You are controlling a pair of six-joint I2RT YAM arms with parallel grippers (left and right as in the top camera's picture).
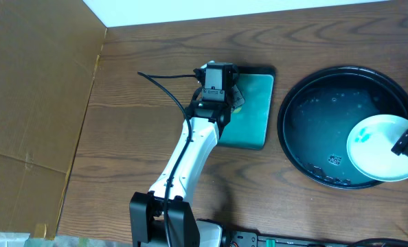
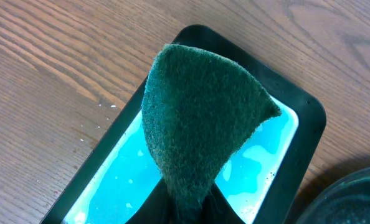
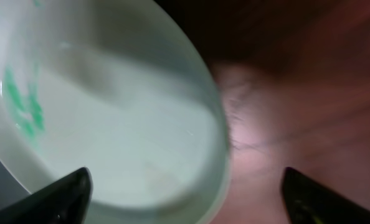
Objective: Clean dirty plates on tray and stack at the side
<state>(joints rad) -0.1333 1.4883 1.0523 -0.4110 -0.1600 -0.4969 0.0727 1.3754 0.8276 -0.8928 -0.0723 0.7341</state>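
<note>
- The left pincer is closed on a green scouring pad, held over the rectangular teal dish just below it.
- The right pincer stands wide open; the rim of one white plate lies between its fingers, not gripped.
- This plate sits in the black tray under the right pincer and carries a teal smear, so I judge it not cleaned.
- No stack shows on the table; almost all the work seems left.
</note>
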